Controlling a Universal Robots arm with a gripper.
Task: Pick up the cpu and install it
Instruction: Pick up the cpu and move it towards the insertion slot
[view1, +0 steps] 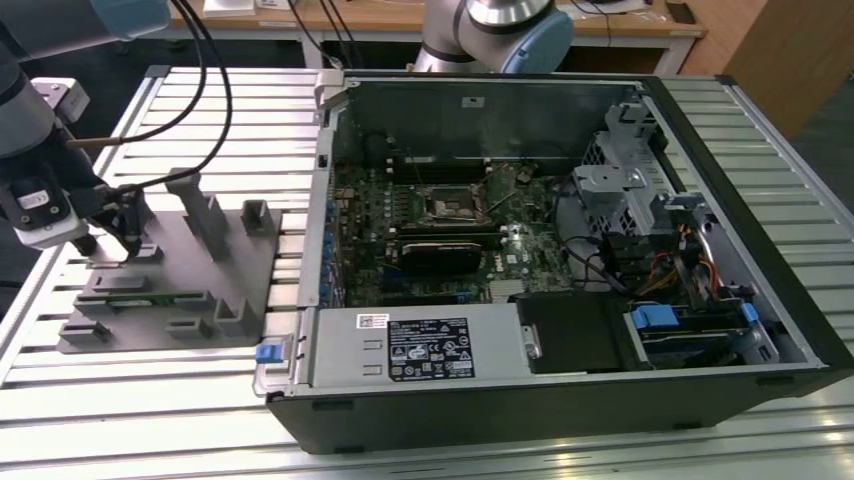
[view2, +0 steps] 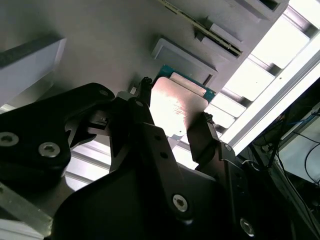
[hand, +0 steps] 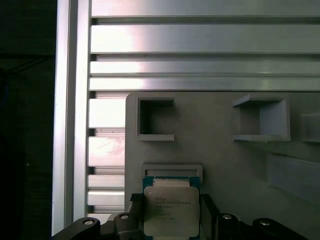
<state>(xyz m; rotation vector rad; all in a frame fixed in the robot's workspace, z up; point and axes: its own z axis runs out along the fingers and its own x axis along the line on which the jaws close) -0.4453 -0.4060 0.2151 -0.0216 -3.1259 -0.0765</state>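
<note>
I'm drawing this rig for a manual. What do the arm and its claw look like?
The arm is a round grey tube with a light blue joint cap. Black cables lead down to the wrist, where a pale box carries a small label. In the second wrist view the claw is matte black, built of angular plates with silver screw heads.

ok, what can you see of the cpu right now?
The cpu is a small flat square chip with a pale silvery metal lid carrying faint print, on a green board that shows along one edge. It seems to lie flat on the grey tray, with that edge close to a low raised block. The end effector straddles it, fingers against two opposite sides, apparently gripping.
</note>
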